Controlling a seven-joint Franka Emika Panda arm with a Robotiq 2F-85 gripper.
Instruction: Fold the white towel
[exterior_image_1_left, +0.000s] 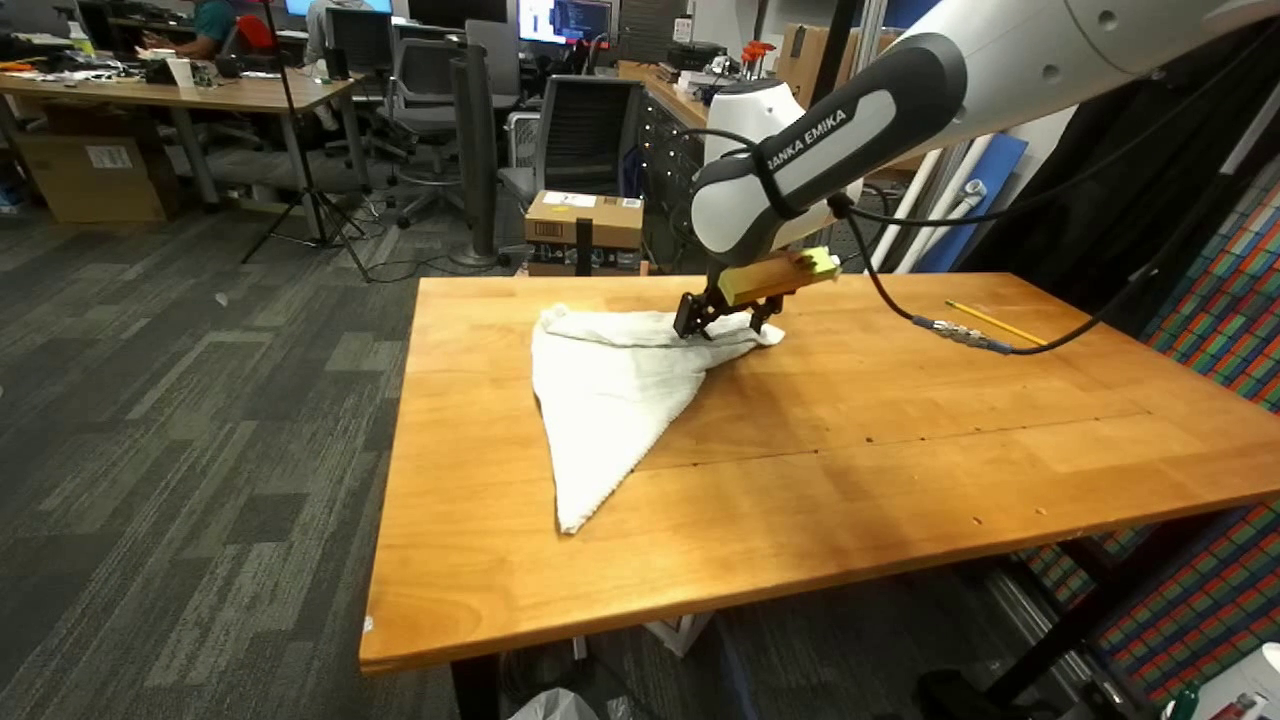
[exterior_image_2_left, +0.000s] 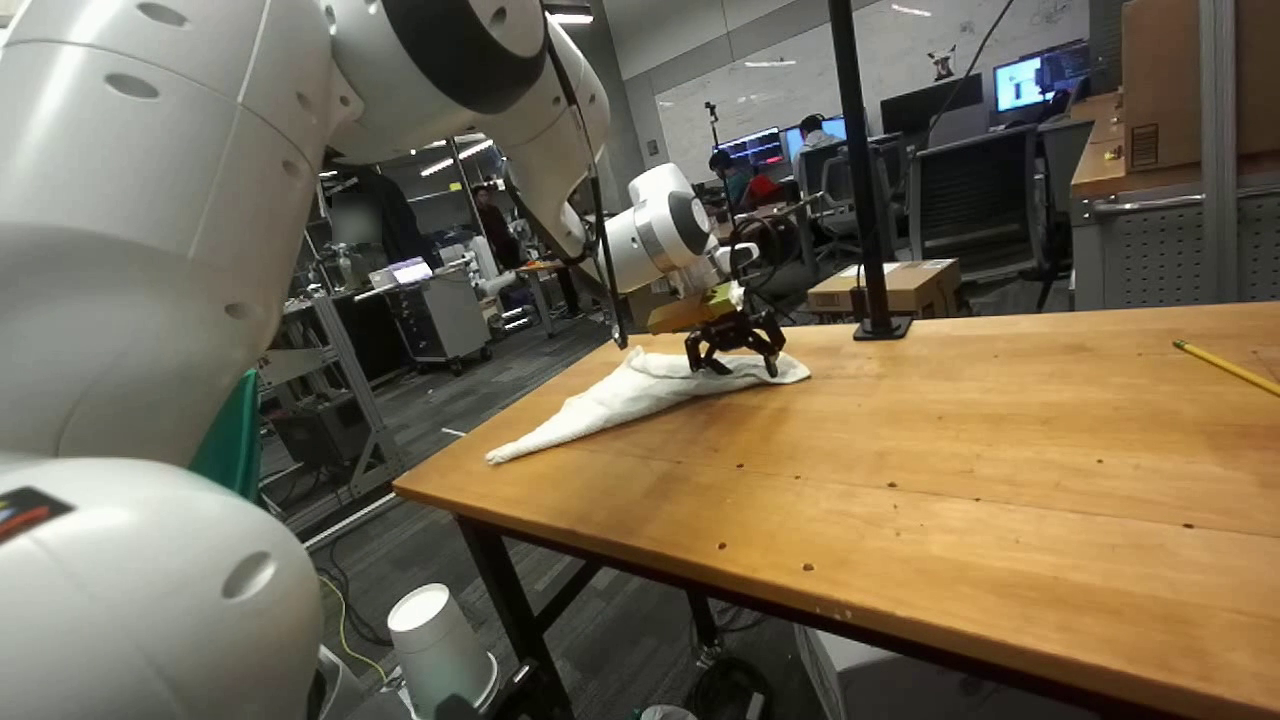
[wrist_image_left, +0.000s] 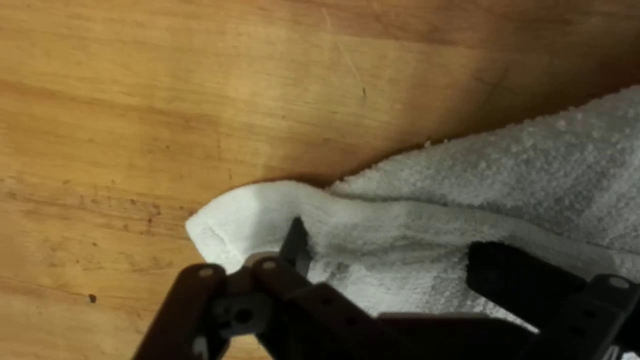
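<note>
The white towel (exterior_image_1_left: 610, 400) lies on the wooden table with its upper part folded over in a band, and a narrow point reaches toward the near edge in an exterior view. My gripper (exterior_image_2_left: 733, 368) is lowered onto the folded band by the right-hand corner. In the wrist view the gripper (wrist_image_left: 387, 240) stands open, its dark fingers (wrist_image_left: 515, 280) wide apart. Between them the towel (wrist_image_left: 390, 225) shows slight wrinkles, but neither side grips it. Both fingertips appear to touch the cloth or come very close; how firmly they press is hard to judge.
A yellow pencil (exterior_image_1_left: 995, 322) lies on the wooden table (exterior_image_1_left: 850, 520), near the robot's hanging black cable (exterior_image_1_left: 962, 333). A black post (exterior_image_2_left: 870, 200) rises from the table's edge. Beyond that edge, a cardboard box (exterior_image_1_left: 585, 225) stands.
</note>
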